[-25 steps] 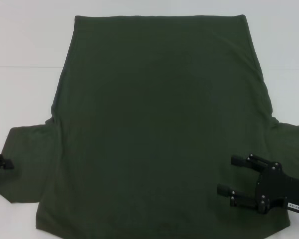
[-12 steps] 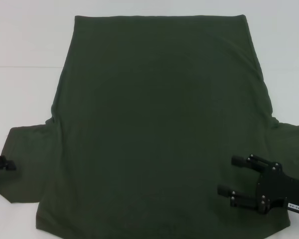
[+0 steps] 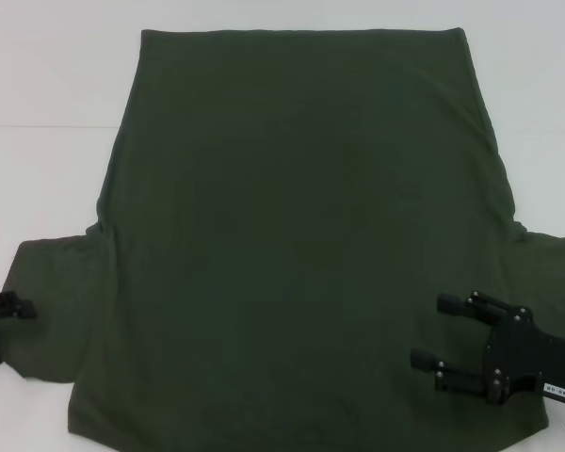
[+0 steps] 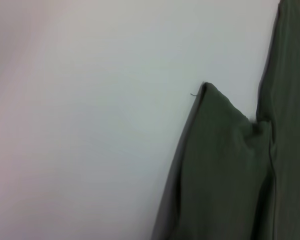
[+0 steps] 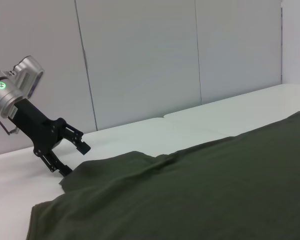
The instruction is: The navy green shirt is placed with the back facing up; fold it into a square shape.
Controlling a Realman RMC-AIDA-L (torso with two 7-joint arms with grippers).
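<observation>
The navy green shirt (image 3: 292,235) lies spread flat on the white table (image 3: 38,141), hem at the far end, sleeves near me. My left gripper (image 3: 0,331) is open at the outer edge of the left sleeve (image 3: 52,301); the right wrist view shows it (image 5: 75,159) with its lower finger at the sleeve's corner. The left wrist view shows the sleeve (image 4: 225,165) on the table. My right gripper (image 3: 429,331) is open over the shirt's near right part, by the right sleeve. The shirt fills the lower right wrist view (image 5: 215,185).
White table top (image 4: 90,125) lies around the shirt on the left, right and far sides. A grey panelled wall (image 5: 140,60) stands behind the table on the left arm's side.
My left gripper has crept slightly right, toward the left sleeve. The right gripper has not moved; the left sleeve's outer edge has shifted slightly right.
</observation>
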